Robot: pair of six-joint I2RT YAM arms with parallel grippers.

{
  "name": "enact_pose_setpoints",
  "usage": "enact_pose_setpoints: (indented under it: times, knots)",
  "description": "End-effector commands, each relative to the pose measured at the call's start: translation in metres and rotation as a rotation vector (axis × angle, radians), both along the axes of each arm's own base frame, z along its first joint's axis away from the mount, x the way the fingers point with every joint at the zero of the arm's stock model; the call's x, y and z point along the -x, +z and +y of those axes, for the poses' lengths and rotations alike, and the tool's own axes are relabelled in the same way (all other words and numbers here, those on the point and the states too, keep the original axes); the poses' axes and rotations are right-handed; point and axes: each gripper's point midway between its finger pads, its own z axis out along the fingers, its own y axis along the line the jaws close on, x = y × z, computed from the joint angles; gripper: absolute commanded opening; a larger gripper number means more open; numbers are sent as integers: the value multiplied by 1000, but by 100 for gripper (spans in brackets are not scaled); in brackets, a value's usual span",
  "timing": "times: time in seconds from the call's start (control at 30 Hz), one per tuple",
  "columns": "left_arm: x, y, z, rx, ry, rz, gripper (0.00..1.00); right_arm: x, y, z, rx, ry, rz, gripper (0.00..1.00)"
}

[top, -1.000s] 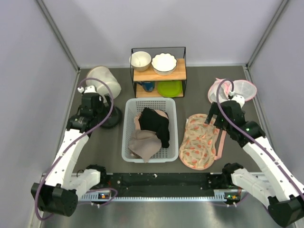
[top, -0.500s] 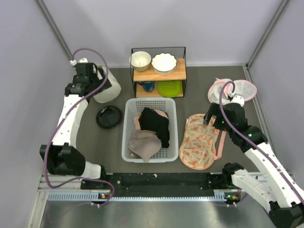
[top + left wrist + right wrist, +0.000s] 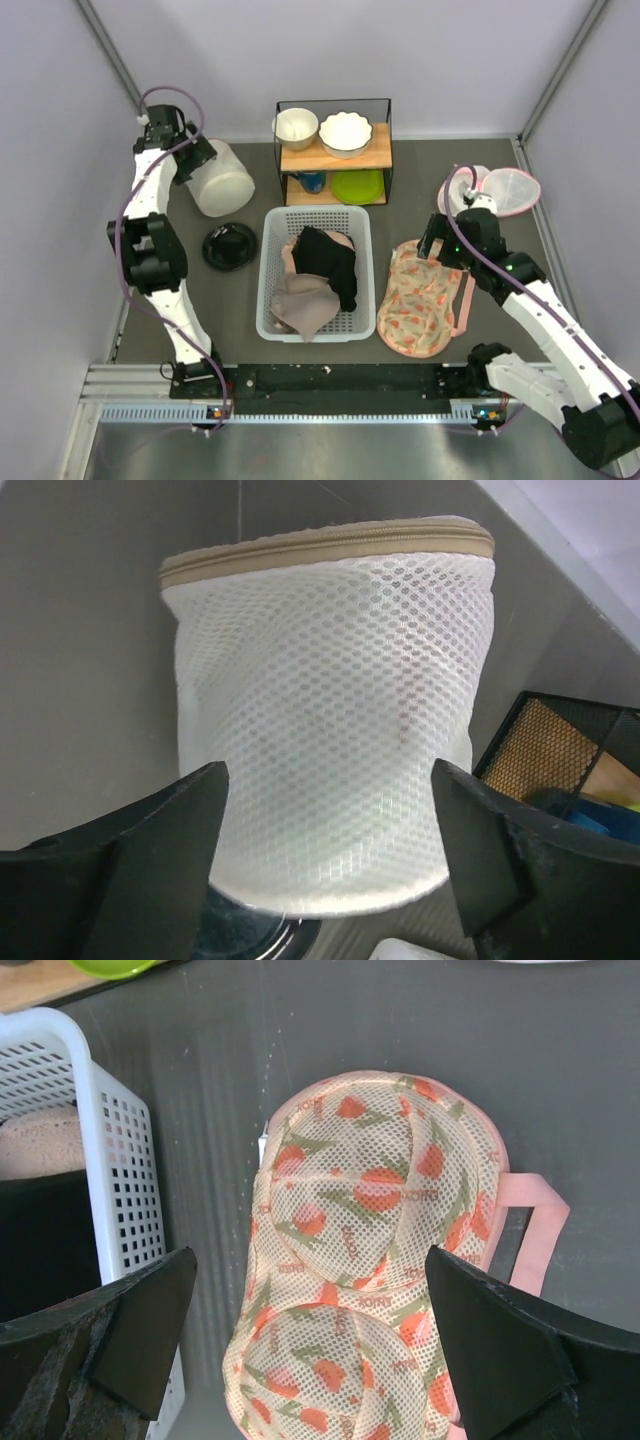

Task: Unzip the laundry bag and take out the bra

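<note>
The laundry bag [image 3: 224,183], a white mesh drum with a beige zip round its lid, lies at the back left. In the left wrist view [image 3: 325,700] it fills the middle, with the zip [image 3: 330,542] shut along its far rim. My left gripper [image 3: 197,160] is open at the bag's back-left side, and in its own view [image 3: 327,780] the jaws stand either side of the mesh without gripping it. A faint reddish tint shows through the mesh; the bra itself is hidden. My right gripper [image 3: 438,241] is open and empty above a flat peach floral piece [image 3: 375,1260].
A white basket [image 3: 268,300] of clothes stands in the middle. A black dish [image 3: 229,246] lies left of it. A wire shelf [image 3: 333,150] with bowls is at the back. A pink-trimmed twin-dome mesh bag [image 3: 495,187] lies back right, the floral piece [image 3: 420,300] right of the basket.
My left arm has swung from over the black dish up to the back-left corner, its gripper now at the laundry bag. My right gripper has shifted slightly left.
</note>
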Motion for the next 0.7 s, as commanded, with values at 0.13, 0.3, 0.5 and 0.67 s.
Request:
enact_pose_setpoints:
  times: [0.13, 0.3, 0.5, 0.67]
  knots:
    - [-37, 0, -20, 109, -106, -40, 8, -16, 4, 26, -72, 60, -3, 99]
    - [-10, 62, -26, -13, -179, -180, 0, -14, 2, 26, -83, 58, -4, 99]
    - [30, 115, -42, -135, -363, -329, 0, -12, 1, 28, -93, 73, -2, 99]
    - [84, 150, -80, -131, -578, -453, 0, -13, 18, 45, -139, 166, -50, 99]
